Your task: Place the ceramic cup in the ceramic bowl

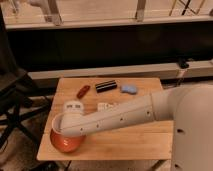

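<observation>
The hand (64,131) sits over the bowl (64,144) at the tabletop's near left; grip and cup hidden, can't tell.

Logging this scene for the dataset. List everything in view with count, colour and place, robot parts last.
wooden table: 1, light wood, centre
ceramic bowl: 1, red-orange, front left corner, partly under the arm
red object: 1, back left
black object: 1, back centre
blue object: 1, back right
small white item: 1, centre
ceramic cup: not visible
arm: 1, white, reaching left across table
gripper: hidden beneath the arm's end, over the bowl
</observation>
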### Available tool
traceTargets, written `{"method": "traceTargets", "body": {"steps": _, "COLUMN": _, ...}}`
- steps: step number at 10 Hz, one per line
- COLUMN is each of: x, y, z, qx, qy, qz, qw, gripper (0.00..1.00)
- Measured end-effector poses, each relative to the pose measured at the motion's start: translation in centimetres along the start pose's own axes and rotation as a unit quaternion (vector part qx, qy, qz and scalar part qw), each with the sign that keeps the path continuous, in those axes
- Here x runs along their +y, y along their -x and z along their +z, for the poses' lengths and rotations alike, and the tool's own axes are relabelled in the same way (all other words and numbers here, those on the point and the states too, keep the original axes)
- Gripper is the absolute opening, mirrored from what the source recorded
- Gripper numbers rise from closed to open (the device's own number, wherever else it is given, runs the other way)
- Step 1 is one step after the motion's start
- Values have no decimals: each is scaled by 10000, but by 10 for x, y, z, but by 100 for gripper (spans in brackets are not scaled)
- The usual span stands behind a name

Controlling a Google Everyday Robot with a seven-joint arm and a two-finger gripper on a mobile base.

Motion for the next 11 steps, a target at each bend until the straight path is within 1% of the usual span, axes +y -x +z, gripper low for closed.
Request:
{"method": "traceTargets", "body": {"steps": 2, "x": 1, "y": 1, "z": -1, "qx": -5, "qy": 10, "qz": -22, "qw": 10000, "gripper": 74}}
{"method": "traceTargets", "body": {"steps": 3, "x": 1, "y": 2, "z": -1, "qx": -12, "qy": 11, "qz": -43, "qw": 10000, "gripper": 79}}
{"method": "traceTargets", "body": {"steps": 6, "x": 2, "y": 3, "z": -3, "qx": -36, "qy": 15, "qz": -118, "qw": 9999, "gripper": 80}}
{"method": "traceTargets", "body": {"steps": 11, "x": 1, "y": 4, "z": -4, "qx": -129, "qy": 105, "qz": -201, "qw": 9997, "gripper": 80}}
